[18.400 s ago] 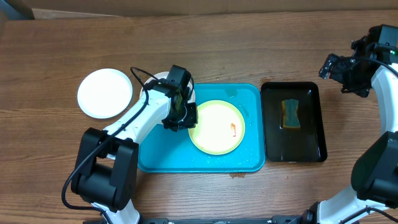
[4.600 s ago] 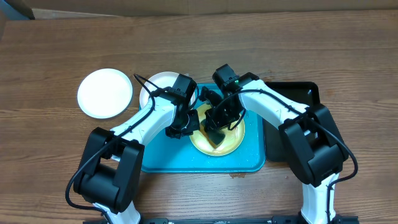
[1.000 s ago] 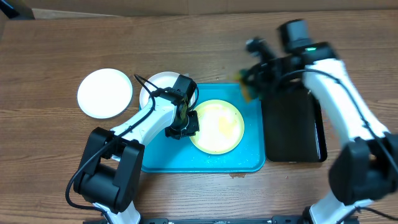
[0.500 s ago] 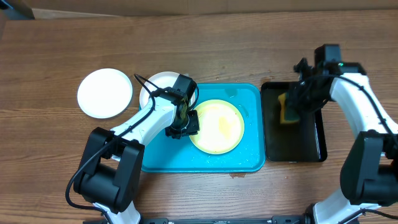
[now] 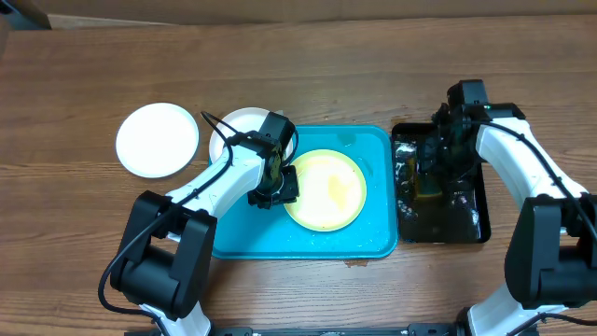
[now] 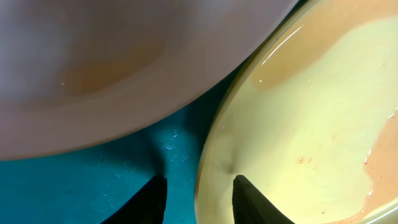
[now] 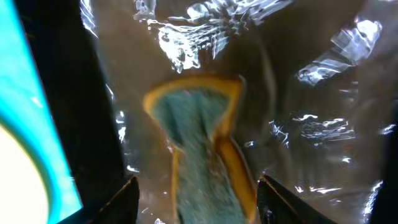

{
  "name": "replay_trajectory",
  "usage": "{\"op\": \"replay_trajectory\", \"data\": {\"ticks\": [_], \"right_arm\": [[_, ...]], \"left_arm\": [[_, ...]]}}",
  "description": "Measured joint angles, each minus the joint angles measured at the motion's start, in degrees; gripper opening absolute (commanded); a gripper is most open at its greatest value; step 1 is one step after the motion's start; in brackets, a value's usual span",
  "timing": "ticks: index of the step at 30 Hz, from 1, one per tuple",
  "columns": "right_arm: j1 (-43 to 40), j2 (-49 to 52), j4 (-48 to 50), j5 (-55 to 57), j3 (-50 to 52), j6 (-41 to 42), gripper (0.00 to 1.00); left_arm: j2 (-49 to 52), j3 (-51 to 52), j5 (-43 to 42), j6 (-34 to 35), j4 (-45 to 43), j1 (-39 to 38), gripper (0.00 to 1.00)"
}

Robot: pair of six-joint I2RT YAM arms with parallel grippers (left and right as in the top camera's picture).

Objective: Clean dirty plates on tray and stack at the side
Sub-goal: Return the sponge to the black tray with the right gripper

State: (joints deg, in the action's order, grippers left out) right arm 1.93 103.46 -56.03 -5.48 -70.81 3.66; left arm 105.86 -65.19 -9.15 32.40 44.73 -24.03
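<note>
Since half a second ago the right gripper [image 5: 437, 166] has sunk lower into the black tray [image 5: 469, 222], and the water there is now churned up around the sponge [image 7: 199, 149]; nothing else but the sponge has shifted. The yellow plate [image 5: 331, 191] lies flat in the middle of the turquoise tray [image 5: 373, 235], wet, and the red smear it carried in the oldest overhead view no longer shows, though the left wrist view still picks up a few faint specks and an orange-tinted film of water. The left gripper [image 6: 199, 196] straddles the plate's left rim, one of its fingers [image 6: 247, 198] inside on the plate and the other outside over the tray, with a narrow gap; I cannot tell whether they pinch the rim. The right fingers [image 7: 129, 202] stand wide to either side of the sponge, not closed on it. So scrubbing looks finished and the sponge is being parked. The next move, as I judge it, is stacking: a firm hold on the slippery rim, a lift clear of the tray's raised edge, then a carry left to one of the white plates, the near one [image 5: 233, 126] just beside the tray's corner or the far one [image 5: 157, 139] alone on the table [image 5: 308, 65]. No brand, label or writing can be read anywhere.
</note>
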Motion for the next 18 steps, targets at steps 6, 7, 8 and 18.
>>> {"op": "replay_trajectory", "data": {"ticks": [6,7,8,18], "right_arm": [[1.9,-0.02,5.57,1.57,6.12,1.66,0.65],[2.58,-0.02,6.88,1.88,7.48,1.77,0.65],[3.17,-0.02,7.93,2.19,8.59,1.9,0.65],[4.46,-0.66,10.78,5.31,11.37,2.49,0.62]], "left_arm": [[0.0,0.02,0.0,0.0,0.0,0.0,0.37],[0.0,0.02,0.0,0.0,0.0,0.0,0.37],[0.0,0.02,0.0,0.0,0.0,0.0,0.36],[0.0,0.02,0.0,0.0,0.0,0.0,0.38]]}}
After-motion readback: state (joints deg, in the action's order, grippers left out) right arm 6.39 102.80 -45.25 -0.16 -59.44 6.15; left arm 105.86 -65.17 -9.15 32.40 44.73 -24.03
